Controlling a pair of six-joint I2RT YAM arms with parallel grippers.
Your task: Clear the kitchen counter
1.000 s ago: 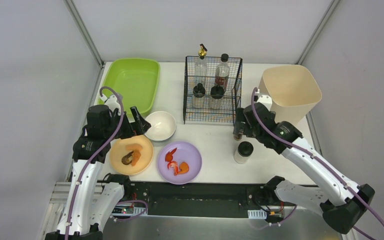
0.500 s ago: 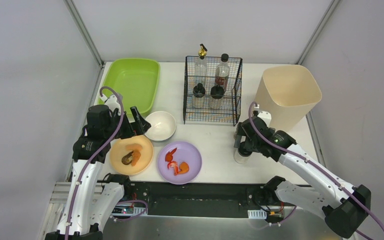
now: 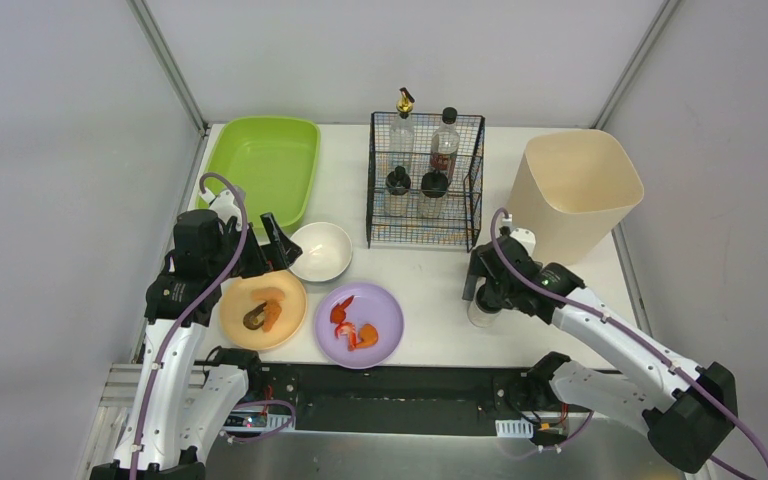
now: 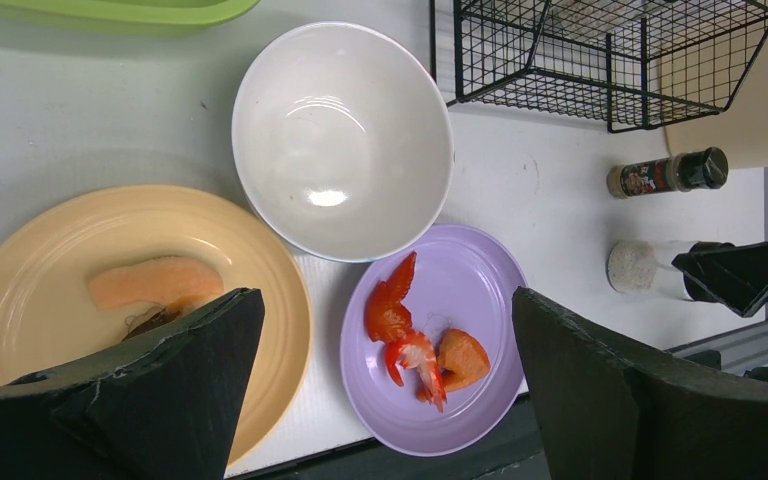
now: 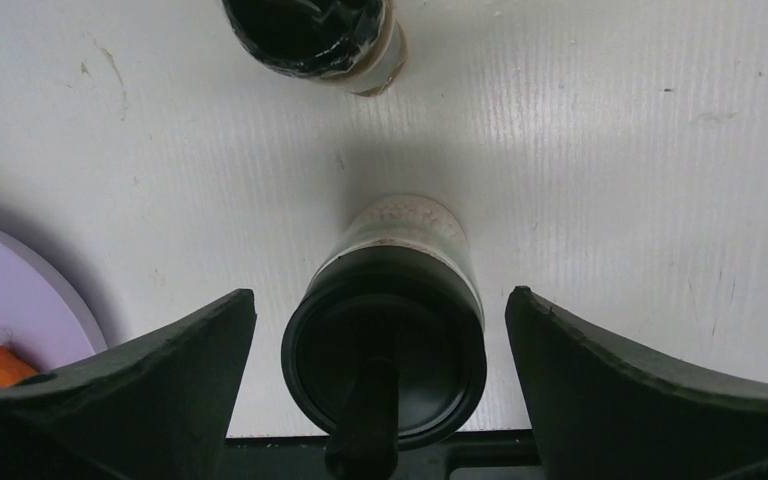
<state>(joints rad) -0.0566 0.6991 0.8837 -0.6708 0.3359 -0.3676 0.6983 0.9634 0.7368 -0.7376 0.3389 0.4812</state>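
Observation:
The white kitchen counter (image 3: 430,280) holds a white bowl (image 3: 320,250), an orange plate (image 3: 263,310) with food scraps and a purple plate (image 3: 360,322) with shrimp pieces. A white shaker with a black cap (image 3: 480,315) stands at the front right. My right gripper (image 3: 482,290) is open and straddles it from above; in the right wrist view the shaker (image 5: 385,330) sits between the fingers (image 5: 160,390) with gaps on both sides. A second, dark-capped shaker (image 5: 312,40) stands just beyond. My left gripper (image 3: 275,252) is open and empty above the plates (image 4: 430,340) and next to the bowl (image 4: 340,140).
A green tray (image 3: 260,160) is at the back left. A black wire basket (image 3: 426,225) with several bottles stands at the back middle. A beige bin (image 3: 580,185) is at the back right. The black-and-metal rail (image 3: 400,385) runs along the front edge.
My right gripper has moved toward the front edge and down, from beside the basket to over the white shaker, which it now straddles. The left arm has not moved.

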